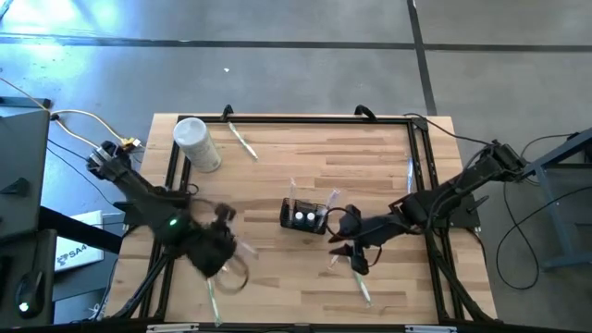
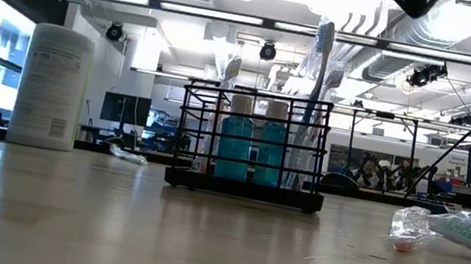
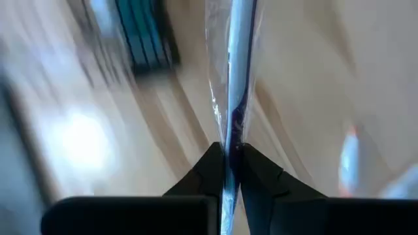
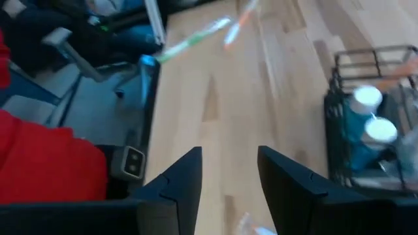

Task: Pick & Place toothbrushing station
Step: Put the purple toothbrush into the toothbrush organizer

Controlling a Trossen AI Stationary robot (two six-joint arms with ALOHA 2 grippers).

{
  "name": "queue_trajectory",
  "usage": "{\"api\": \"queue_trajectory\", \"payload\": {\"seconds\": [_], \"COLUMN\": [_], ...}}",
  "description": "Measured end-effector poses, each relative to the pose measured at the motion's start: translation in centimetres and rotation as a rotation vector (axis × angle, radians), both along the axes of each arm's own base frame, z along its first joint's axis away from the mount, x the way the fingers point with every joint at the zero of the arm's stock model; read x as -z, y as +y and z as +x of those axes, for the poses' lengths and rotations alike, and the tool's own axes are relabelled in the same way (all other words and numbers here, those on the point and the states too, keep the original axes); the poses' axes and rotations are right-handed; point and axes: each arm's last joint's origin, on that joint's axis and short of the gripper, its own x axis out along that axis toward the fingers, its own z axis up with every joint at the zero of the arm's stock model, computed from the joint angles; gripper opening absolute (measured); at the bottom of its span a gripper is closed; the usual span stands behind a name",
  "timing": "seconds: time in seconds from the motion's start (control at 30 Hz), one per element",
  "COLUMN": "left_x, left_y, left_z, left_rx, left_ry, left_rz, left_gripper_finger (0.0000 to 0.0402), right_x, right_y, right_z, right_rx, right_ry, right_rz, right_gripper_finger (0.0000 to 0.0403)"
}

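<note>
The toothbrushing station [image 1: 305, 215] is a black wire holder standing on the table's middle, with two blue white-capped bottles and upright toothbrushes in it; it also shows in the low view [image 2: 252, 144] and the right wrist view [image 4: 375, 124]. My left gripper [image 1: 220, 248] is left of it, above the table, shut on a wrapped toothbrush [image 3: 236, 72]. My right gripper [image 4: 228, 173] is open and empty, just right of the station [image 1: 344, 242]. My left gripper pinches the wrapped toothbrush between its two fingers [image 3: 209, 163], on the clear wrapper around the handle [image 3: 230, 140]. The brush runs crosswise to the fingers, one end rising toward the wrist camera. Whether its far end touches the table, I cannot tell.
A white cylindrical container [image 1: 197, 143] stands at the far left. Wrapped toothbrushes lie at the far side [image 1: 242, 141], near the right gripper [image 1: 359, 285] and at the near left [image 1: 213, 301]. A black frame [image 1: 421, 176] borders the tabletop. A person in red [image 4: 46, 163] shows beyond the table.
</note>
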Motion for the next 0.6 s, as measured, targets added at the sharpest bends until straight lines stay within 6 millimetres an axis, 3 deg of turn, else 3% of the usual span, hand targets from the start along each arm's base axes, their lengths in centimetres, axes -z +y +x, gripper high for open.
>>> {"api": "queue_trajectory", "payload": {"seconds": [0.23,0.47,0.6], "left_x": [-2.4,-3.1,-2.4], "left_y": [-3.8,-5.1,-5.3], "left_z": [0.4,2.9,5.2], "left_rx": [0.538,0.798,0.892], "left_ry": [-0.292,-0.387,-0.365], "left_rz": [0.351,0.787,0.967], "left_gripper_finger": [0.0024,0.0056,0.0029], "right_x": [-1.4,-3.0,-3.9], "right_y": [0.3,0.6,0.4], "right_z": [0.7,1.2,1.5], "right_rx": [-0.013,-0.028,-0.036], "right_ry": [-0.153,-0.325,-0.427], "right_rz": [0.047,0.088,0.083], "right_gripper_finger": [0.0140,0.0140,0.0140]}}
